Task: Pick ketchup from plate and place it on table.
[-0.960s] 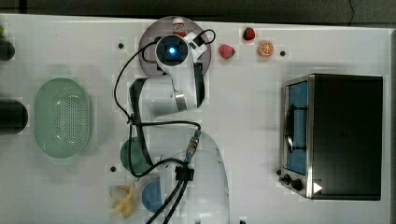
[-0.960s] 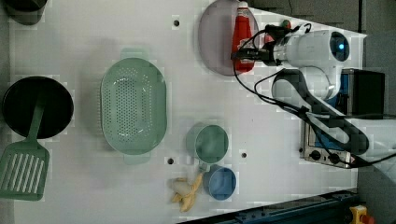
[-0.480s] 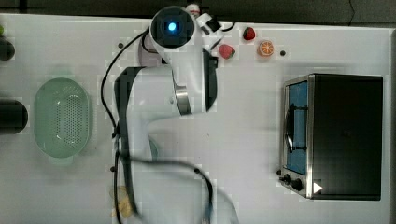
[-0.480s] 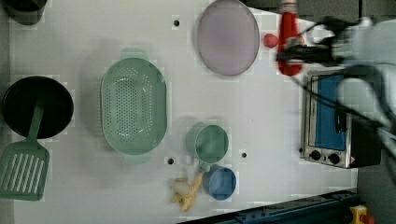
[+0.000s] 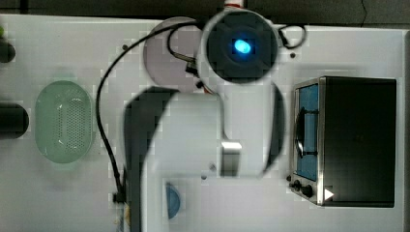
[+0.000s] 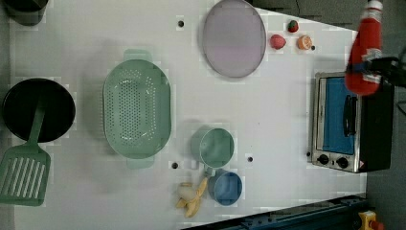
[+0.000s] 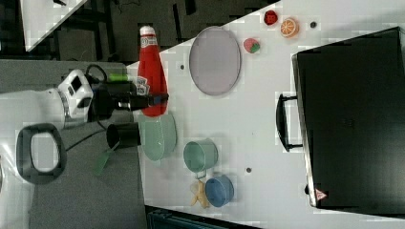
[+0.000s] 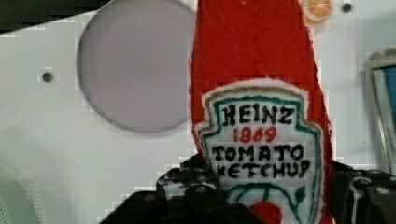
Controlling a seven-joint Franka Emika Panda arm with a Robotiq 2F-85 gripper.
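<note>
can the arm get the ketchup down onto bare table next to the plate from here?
Probably yes: the gripper holds the ketchup aloft, the plate is bare, and open table lies beside it.

The ketchup (image 8: 254, 98) looks soft and fuzzy, a matt knitted or felt-like cloth with a stitched label; the plate (image 6: 233, 38) reads smooth and matt; the table (image 6: 268, 115) is plain smooth white; the colander (image 6: 137, 109) seems perforated plastic, perhaps slightly glossy.

Plate (image 5: 167, 53) half hidden under the arm (image 5: 193, 130)
</note>
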